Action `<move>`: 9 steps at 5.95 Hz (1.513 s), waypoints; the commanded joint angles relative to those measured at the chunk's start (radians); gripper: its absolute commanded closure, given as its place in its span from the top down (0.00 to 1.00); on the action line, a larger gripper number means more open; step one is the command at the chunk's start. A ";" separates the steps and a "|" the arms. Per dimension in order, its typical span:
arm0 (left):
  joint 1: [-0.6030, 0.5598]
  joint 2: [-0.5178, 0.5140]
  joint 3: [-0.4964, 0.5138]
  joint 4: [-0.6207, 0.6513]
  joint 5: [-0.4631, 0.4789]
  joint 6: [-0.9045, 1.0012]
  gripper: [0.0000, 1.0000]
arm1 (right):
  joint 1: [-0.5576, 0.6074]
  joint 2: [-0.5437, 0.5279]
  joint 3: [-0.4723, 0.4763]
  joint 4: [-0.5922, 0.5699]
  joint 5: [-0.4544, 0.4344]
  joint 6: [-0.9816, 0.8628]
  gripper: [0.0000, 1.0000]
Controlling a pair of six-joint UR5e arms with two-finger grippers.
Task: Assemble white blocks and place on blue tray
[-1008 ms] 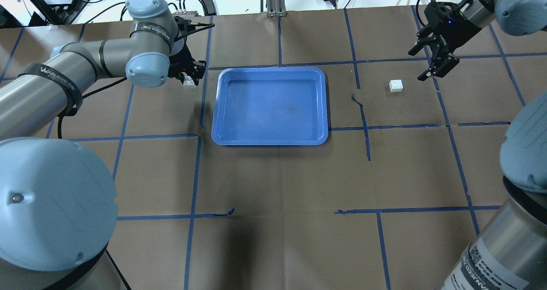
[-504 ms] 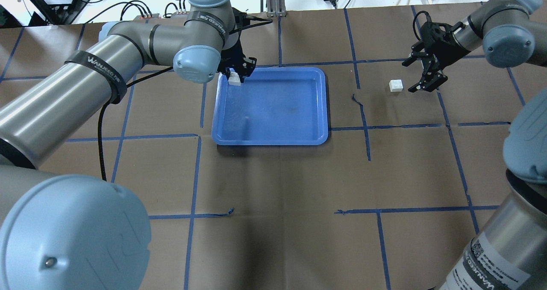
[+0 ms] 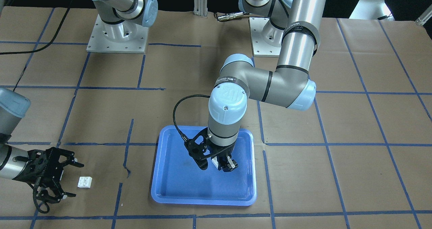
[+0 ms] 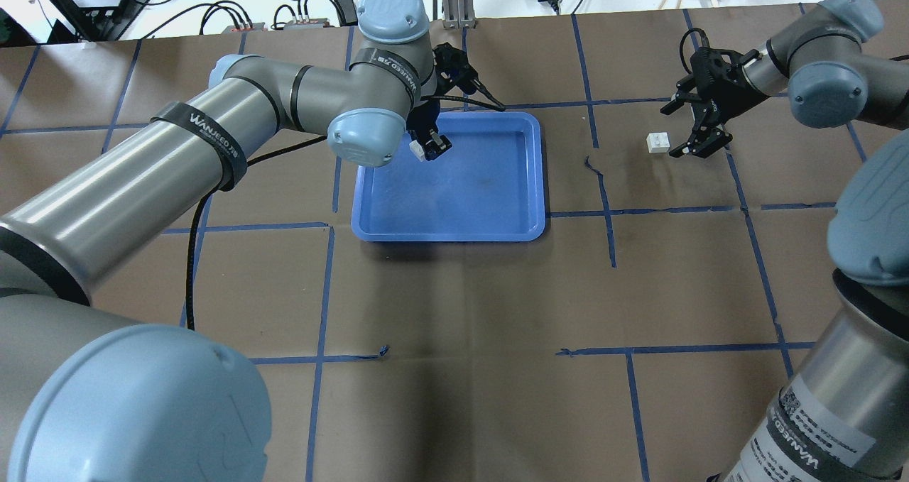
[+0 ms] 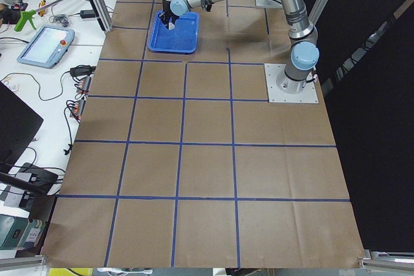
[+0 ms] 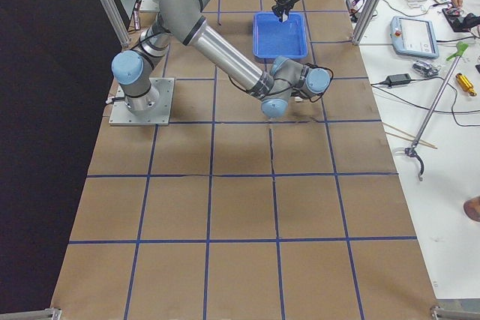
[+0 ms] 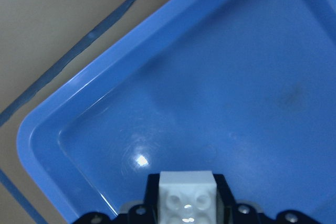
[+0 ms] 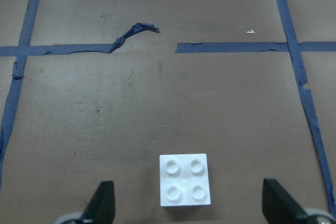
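Observation:
The blue tray [image 4: 454, 235] lies at the middle of the table; it also shows in the front view [image 3: 202, 202] and in the left wrist view [image 7: 47, 145]. My left gripper [image 4: 429, 147] is shut on one white block [image 7: 187, 198] and holds it above the tray's far-left part, seen in the front view too [image 3: 216, 161]. The other white block [image 4: 657, 142] lies studs up on the brown paper right of the tray. My right gripper [image 4: 678, 130] is open and empty, with its fingers [image 8: 102, 203] on either side of that block [image 8: 185, 187] and just short of it.
Blue tape lines grid the brown paper, with a torn piece [image 4: 593, 166] between tray and loose block. Cables and power supplies [image 4: 312, 6] lie beyond the table's far edge. The two arm bases [image 3: 116, 36] stand on the robot's side.
My left arm has carried its white block rightward, from the table left of the tray to over the tray's far-left part. My right gripper has moved left and closer to the loose block.

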 commanded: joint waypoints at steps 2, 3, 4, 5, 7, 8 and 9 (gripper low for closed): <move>-0.005 -0.022 -0.019 0.019 -0.059 0.361 0.02 | 0.000 0.014 0.004 0.008 -0.006 -0.001 0.95; -0.015 -0.030 -0.042 0.013 -0.064 0.363 0.02 | -0.002 0.014 0.007 0.010 -0.003 -0.001 0.90; -0.026 -0.055 -0.050 0.041 -0.065 0.362 0.02 | 0.000 0.014 0.007 0.010 -0.001 -0.002 0.79; -0.026 -0.060 -0.049 0.044 -0.064 0.363 0.02 | 0.000 0.014 0.007 0.004 -0.001 -0.004 0.64; -0.026 -0.071 -0.061 0.062 -0.062 0.354 0.04 | 0.000 0.014 0.007 0.000 -0.001 -0.005 0.46; -0.026 -0.071 -0.059 0.064 -0.061 0.352 0.74 | 0.000 0.014 0.007 0.000 -0.001 -0.005 0.37; -0.026 -0.073 -0.064 0.062 -0.059 0.351 0.84 | 0.000 0.013 -0.001 -0.001 -0.003 -0.005 0.26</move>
